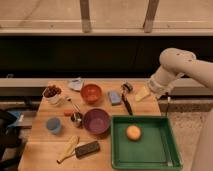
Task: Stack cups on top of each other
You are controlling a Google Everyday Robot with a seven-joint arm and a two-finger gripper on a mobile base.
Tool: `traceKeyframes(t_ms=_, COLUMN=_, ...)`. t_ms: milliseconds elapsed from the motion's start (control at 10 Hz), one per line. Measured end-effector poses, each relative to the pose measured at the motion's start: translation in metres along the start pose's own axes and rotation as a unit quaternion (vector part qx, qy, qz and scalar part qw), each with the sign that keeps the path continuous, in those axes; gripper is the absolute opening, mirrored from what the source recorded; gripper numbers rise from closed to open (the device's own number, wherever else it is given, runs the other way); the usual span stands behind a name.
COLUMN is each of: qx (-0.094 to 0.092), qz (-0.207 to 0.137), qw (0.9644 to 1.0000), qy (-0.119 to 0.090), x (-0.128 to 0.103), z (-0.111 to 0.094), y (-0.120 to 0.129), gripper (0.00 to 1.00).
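On the desk's point(42, 154) left, blue cup point(53, 124) and silver cup point(76, 118) are set apart, unstacked. No approach is judged begun, as the tool point(159, 89) is held by the far right edge. Its opening cannot be told.

end effector point(157, 91) right, purple bowl point(96, 121) crowds cup point(76, 118)

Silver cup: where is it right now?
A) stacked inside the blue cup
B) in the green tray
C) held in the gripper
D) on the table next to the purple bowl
D: the silver cup stands on the table close beside the purple bowl, apart from the blue cup, while the gripper hangs by the table's far right corner, away from both cups.
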Motion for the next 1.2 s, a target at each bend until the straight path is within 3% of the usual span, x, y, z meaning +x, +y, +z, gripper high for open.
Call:
traceKeyframes(t_ms=200, qx=-0.019, qz=-0.05, qw=0.9985, qy=-0.009, x=-0.018, z=0.006, y=0.049, gripper=0.8)
traceKeyframes(t_ms=400, qx=-0.031, qz=-0.103, qw=0.9942, qy=-0.012, x=-0.029, z=0.018, y=0.106, gripper=0.8)
traceKeyframes(t_ms=700, qx=-0.041, qz=-0.188, qw=0.9812, qy=-0.015, x=-0.047, z=0.034, y=0.197, gripper=0.8)
traceKeyframes(t_ms=800, qx=-0.044, qz=-0.202, qw=0.9783, qy=-0.015, x=-0.049, z=0.035, y=0.212, gripper=0.8)
traceKeyframes(t_ms=1200, qx=-0.043, qz=-0.202, qw=0.9784, qy=-0.015, x=-0.049, z=0.035, y=0.211, gripper=0.8)
